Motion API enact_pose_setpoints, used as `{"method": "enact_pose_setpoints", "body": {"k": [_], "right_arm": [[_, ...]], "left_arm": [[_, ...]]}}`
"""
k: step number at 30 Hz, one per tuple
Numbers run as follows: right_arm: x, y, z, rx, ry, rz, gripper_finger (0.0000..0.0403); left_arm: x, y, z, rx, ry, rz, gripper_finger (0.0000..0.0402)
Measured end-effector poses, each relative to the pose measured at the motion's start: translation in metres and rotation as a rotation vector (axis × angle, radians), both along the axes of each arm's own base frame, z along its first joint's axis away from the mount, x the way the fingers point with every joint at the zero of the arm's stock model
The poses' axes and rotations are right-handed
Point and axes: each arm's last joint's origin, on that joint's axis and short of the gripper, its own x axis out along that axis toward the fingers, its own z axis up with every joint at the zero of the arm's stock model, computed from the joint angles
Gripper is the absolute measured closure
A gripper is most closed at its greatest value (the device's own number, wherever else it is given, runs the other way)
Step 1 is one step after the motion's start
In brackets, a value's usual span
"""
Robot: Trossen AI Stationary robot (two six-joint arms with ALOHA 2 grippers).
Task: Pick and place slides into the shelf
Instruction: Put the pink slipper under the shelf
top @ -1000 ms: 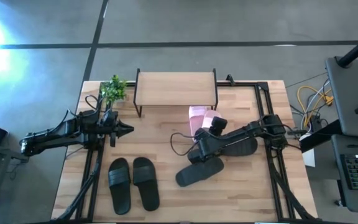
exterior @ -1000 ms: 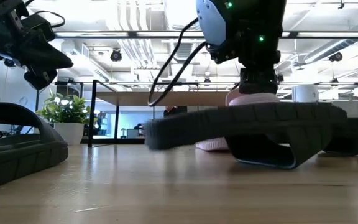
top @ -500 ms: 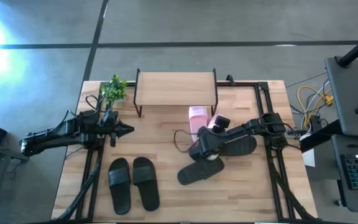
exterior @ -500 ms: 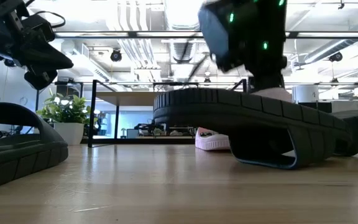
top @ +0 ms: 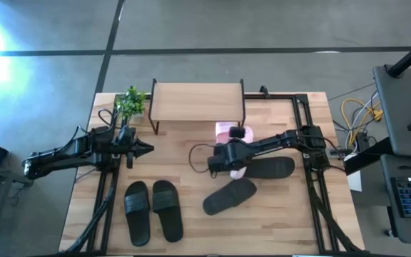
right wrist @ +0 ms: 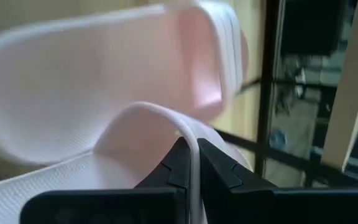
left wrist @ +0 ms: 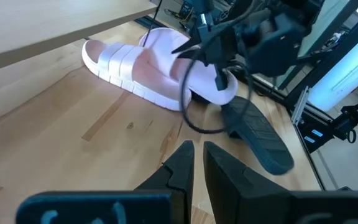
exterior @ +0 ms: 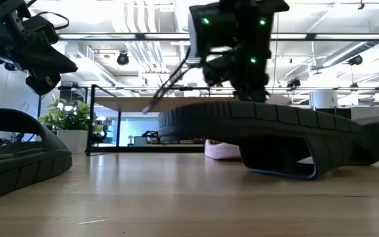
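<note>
Moved since earlier: right gripper (top: 228,165) has swung from over the black slides toward the shelf (top: 197,101), which has itself shifted slightly leftward; left arm has not stirred.
Right fingers: closed on the strap edge of a pink slide (right wrist: 104,118), the thin pink rim pinched between them in the right wrist view.
Left fingers: left gripper (top: 145,148) parked together, holding nothing, near the plant (top: 129,102) at the counter (top: 184,235) left side.
Done: nothing sits on or under the shelf yet, as far as the top view shows.
Left: by my reading, all six slides; the pink pair (top: 228,133) lies just in front of the shelf's right end, two loose black slides (top: 230,195) to the right, a neat black pair (top: 153,210) at front left.
High view only: the full layout and count.
Left wrist view only: both pink slides (left wrist: 148,65) lying side by side, with the right arm over them.
Low view only: a black sole (exterior: 255,128) fills the foreground, hiding the grasp.
</note>
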Motion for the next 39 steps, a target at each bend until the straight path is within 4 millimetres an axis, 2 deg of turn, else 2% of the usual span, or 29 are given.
{"method": "enact_pose_setpoints", "body": {"k": [6,8,13,16,19,22,26,30,34,39], "right_arm": [[0.013,0.004,0.009,0.068,-0.054,0.076,0.0390],[0.009,0.003,0.009,0.073,-0.071,-0.007,0.0390],[-0.017,-0.006,0.006,0.039,-0.040,-0.345,0.0390],[-0.028,-0.007,0.006,0.026,-0.004,-0.438,0.0390],[-0.033,0.000,0.009,0.093,-0.007,-0.449,0.0390],[-0.032,0.012,0.018,0.216,-0.068,-0.404,0.0390],[-0.034,0.025,0.044,0.385,-0.210,-0.379,0.0390],[-0.037,0.027,0.062,0.402,-0.341,-0.371,0.0390],[-0.033,0.019,0.049,0.391,-0.280,-0.344,0.0390],[-0.010,0.017,0.023,0.465,-0.317,-0.247,0.0390]], "left_arm": [[0.000,0.000,0.000,0.000,0.001,0.000,0.0380],[0.000,0.000,0.000,-0.001,0.000,0.000,0.0380],[0.000,0.000,0.000,0.000,0.000,0.001,0.0380],[0.000,0.000,0.000,0.000,0.000,0.001,0.0380],[0.000,0.000,0.000,0.000,0.001,0.001,0.0380],[0.000,0.000,0.000,0.000,0.000,0.001,0.0380],[0.000,0.000,0.000,0.000,0.000,0.002,0.0380],[0.000,0.000,0.000,0.000,0.002,0.002,0.0380],[0.000,0.000,0.000,0.000,0.002,0.002,0.0380],[0.000,0.000,0.000,-0.001,0.001,0.001,0.0380]]}}
